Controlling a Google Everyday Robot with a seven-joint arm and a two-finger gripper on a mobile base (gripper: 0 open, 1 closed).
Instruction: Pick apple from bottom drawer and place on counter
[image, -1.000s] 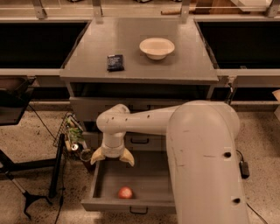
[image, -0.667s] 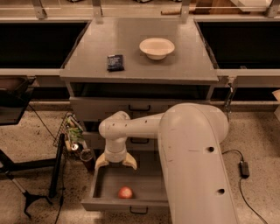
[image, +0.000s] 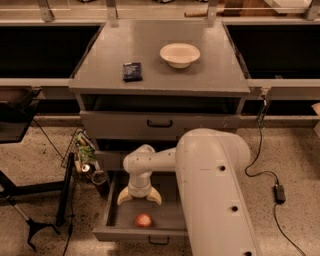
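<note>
Speckled floor (image: 45, 165) around a grey drawer cabinet, seen from above. At far left, a dark recessed bin (image: 45, 50), then a black stand leg (image: 65, 190) on the floor and, beside the cabinet, a wire basket (image: 82, 152) of clutter. Pulled out low at the front, the bottom drawer (image: 107, 222), with the apple (image: 143, 220) lying on its floor near the front wall. Just behind the apple and above it, the tool (image: 139, 200), fingers spread wide, pointing down into the drawer, gripping nothing, clear of the fruit. Up on the bench (image: 160, 80), a small dark packet (image: 132, 71), print too small to read, then a cream bowl (image: 179, 54) to its right, well apart. Over the drawer's right half, the bulky white arm (image: 210, 190), hiding that side. Further right, a black cable with its power brick (image: 279, 193) on the floor, and a second dark bin (image: 275, 47).
</note>
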